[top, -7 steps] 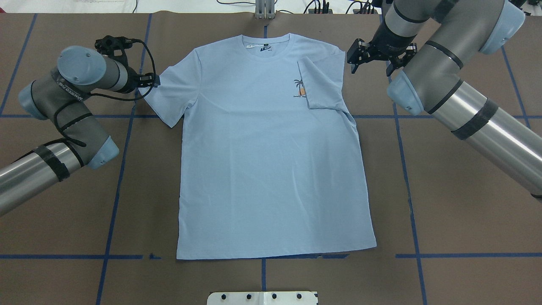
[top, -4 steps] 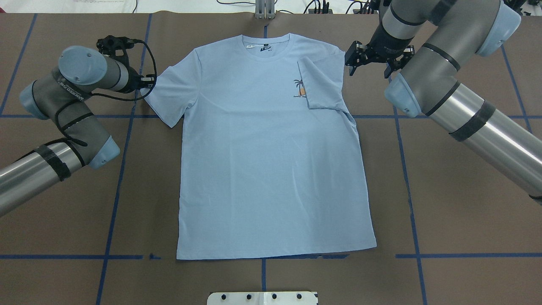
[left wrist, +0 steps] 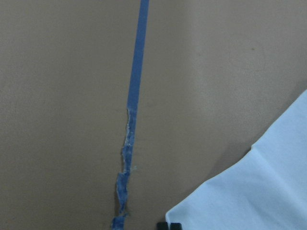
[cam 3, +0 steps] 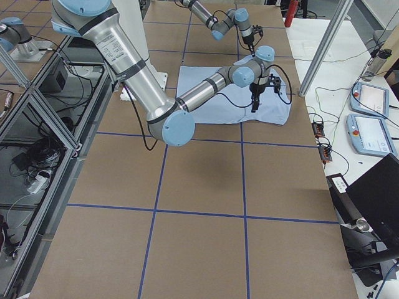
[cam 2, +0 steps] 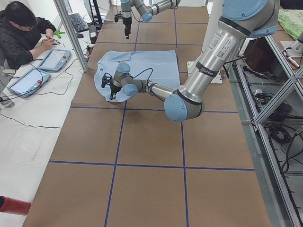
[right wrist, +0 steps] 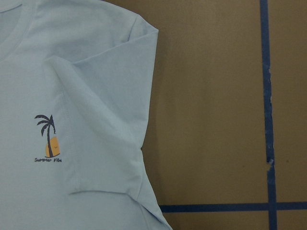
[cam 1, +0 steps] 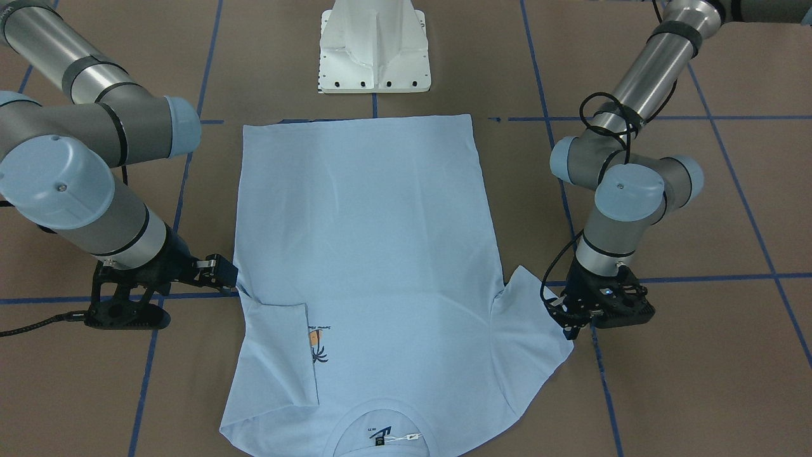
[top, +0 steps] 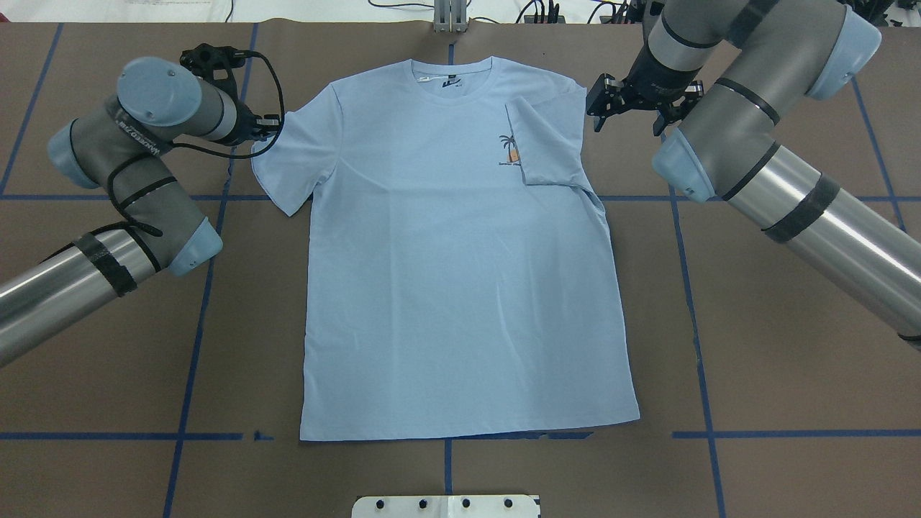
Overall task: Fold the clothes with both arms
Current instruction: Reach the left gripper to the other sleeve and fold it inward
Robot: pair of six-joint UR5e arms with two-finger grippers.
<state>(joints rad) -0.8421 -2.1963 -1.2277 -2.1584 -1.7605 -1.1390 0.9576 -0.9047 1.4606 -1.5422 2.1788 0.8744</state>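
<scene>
**Front-facing view.** The shirt [cam 1: 361, 241] is lying flat and front up on the table [cam 1: 698, 368]. Its long axis is running from the hem by the base [cam 1: 374, 51] to the collar at the view's bottom. The right sleeve [cam 1: 282, 355] is lying folded inward beside the print [cam 1: 319, 346], while the left sleeve [cam 1: 533, 330] is lying spread outward. The left gripper [cam 1: 571, 317] is touching that sleeve's outer hem. The right gripper [cam 1: 219, 274] is standing just beside the opposite edge, off the cloth.

**Overhead view.** The left gripper [top: 272, 128] is meeting the left sleeve [top: 295, 158] from outside, so the cloth is lying inboard of the jaws, toward the shirt's midline. The right gripper [top: 627, 115] is hovering beside the right shoulder, jaws spread and grasping nothing.

**Left side view.** The left arm [cam 2: 189, 90] is reaching low to the shirt's near edge.

**Right side view.** The right arm [cam 3: 187, 99] is reaching to the shirt's near edge from this end.

**Left wrist view.** A sleeve corner is filling the lower right, beside a tape line [left wrist: 136, 86]. Two dark pads [left wrist: 165, 225] are showing close together at the hem, so the jaws are reading as clenched on the sleeve's edge.

**Right wrist view.** The folded sleeve and the print [right wrist: 47, 139] are lying below the camera, and no fingers are showing.

**Judgement.** The coming move is likely carrying the left sleeve inward, across the long axis, to mirror the right one. The left arm is the nearer one for this.
</scene>
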